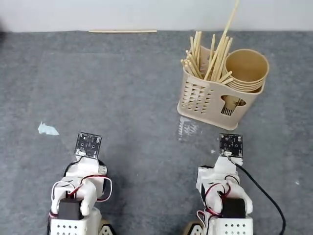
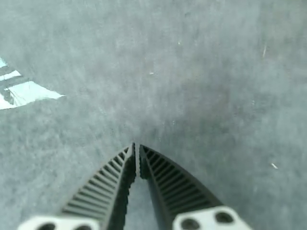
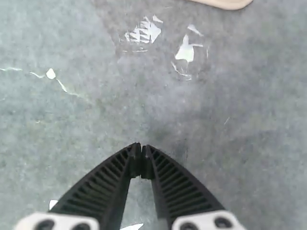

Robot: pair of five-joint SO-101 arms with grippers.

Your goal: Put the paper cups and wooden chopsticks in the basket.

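A beige basket [image 1: 215, 100] stands at the back right of the grey mat. Several wooden chopsticks [image 1: 208, 56] stick up from its left compartment, and stacked paper cups [image 1: 247, 68] sit in its right one. One more chopstick [image 1: 123, 31] lies flat at the mat's far edge. Both arms are folded back at the near edge. My left gripper [image 2: 136, 149] is shut with nothing in it, low over bare mat. My right gripper [image 3: 142, 148] is shut too, empty, with the basket's base [image 3: 223, 4] farther ahead of it.
A small pale scrap [image 1: 48, 129] lies on the mat at the left, showing as scrap [image 2: 24, 92] in the left wrist view. Light patches [image 3: 163, 43] fall on the mat in front of the basket. The grey mat [image 1: 122, 98] spreads wide between arms and basket.
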